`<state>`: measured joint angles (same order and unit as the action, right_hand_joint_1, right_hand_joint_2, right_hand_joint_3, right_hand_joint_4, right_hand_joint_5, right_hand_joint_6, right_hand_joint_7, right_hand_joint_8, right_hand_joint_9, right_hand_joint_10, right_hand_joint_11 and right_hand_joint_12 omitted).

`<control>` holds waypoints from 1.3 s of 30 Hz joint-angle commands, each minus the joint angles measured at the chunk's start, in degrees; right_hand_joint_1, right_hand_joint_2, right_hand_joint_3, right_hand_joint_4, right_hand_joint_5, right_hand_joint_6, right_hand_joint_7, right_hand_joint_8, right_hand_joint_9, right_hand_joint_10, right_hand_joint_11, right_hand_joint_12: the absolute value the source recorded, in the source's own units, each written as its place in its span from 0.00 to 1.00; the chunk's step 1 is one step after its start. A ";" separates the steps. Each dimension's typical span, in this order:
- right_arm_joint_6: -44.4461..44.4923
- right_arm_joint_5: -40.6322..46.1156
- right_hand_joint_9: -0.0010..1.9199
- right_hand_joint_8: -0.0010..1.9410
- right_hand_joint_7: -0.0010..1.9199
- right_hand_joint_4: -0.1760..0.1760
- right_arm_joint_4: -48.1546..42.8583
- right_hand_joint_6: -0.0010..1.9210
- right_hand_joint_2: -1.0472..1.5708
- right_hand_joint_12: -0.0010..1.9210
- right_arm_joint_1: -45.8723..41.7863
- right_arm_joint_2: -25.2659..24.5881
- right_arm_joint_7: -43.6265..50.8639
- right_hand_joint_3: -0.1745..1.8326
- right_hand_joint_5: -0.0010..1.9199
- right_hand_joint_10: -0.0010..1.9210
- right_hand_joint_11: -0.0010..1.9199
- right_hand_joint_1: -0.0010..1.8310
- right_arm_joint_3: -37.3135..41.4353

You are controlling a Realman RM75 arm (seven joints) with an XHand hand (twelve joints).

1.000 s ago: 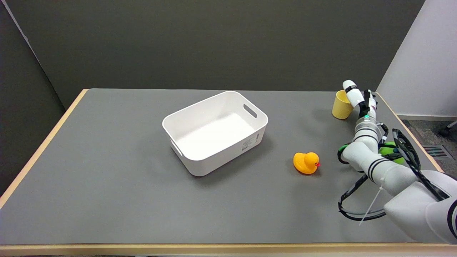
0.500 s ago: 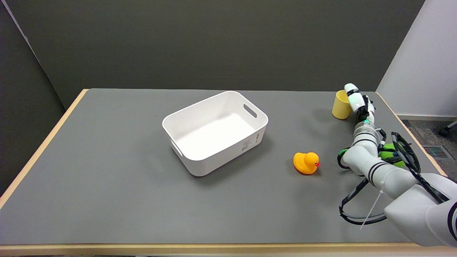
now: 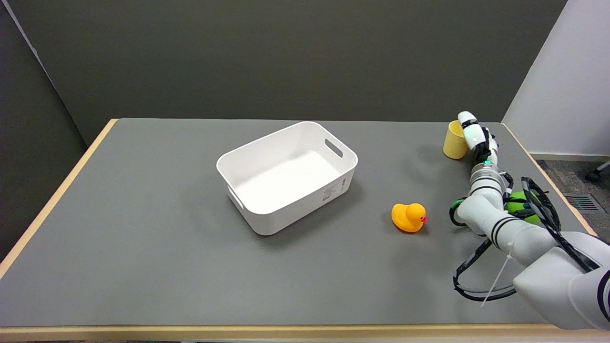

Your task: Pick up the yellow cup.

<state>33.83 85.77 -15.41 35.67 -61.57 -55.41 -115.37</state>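
Grey table (image 3: pixel 143 247) bears bin (image 3: pixel 287 176), duck (image 3: pixel 408 217), yellow cup (image 3: pixel 454 140).

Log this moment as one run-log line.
phase: reaching for cup | right robot hand: beside yellow cup, grasp unclear | cup: upright on table, far right | nearby: duck, white bin

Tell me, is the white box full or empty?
Empty. The white box shows only its bare white floor; the rubber duck sits outside it on the table.
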 commanded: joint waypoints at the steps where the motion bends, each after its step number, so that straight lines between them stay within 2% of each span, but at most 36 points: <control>1: -0.04 -2.40 0.00 0.00 0.00 0.35 -0.26 0.00 0.64 0.00 -0.04 -0.08 -0.89 0.44 0.00 0.00 0.00 0.23 -0.32; 24: 1.00 -3.37 0.00 0.00 0.00 0.36 -0.41 0.00 0.64 0.00 -0.30 -0.08 -0.41 0.45 0.00 0.00 0.00 0.24 -0.31; 31: 0.92 -3.37 0.00 0.00 0.00 0.35 -0.27 0.00 0.65 0.00 -0.62 0.00 -0.41 0.43 0.00 0.00 0.00 0.38 -0.31; 39: 0.52 -3.37 0.00 0.00 0.00 0.33 -0.10 0.00 0.65 0.00 -0.77 0.09 -0.25 0.43 0.00 0.00 0.00 0.44 -0.32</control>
<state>34.81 82.38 -15.73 35.29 -61.62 -55.91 -115.64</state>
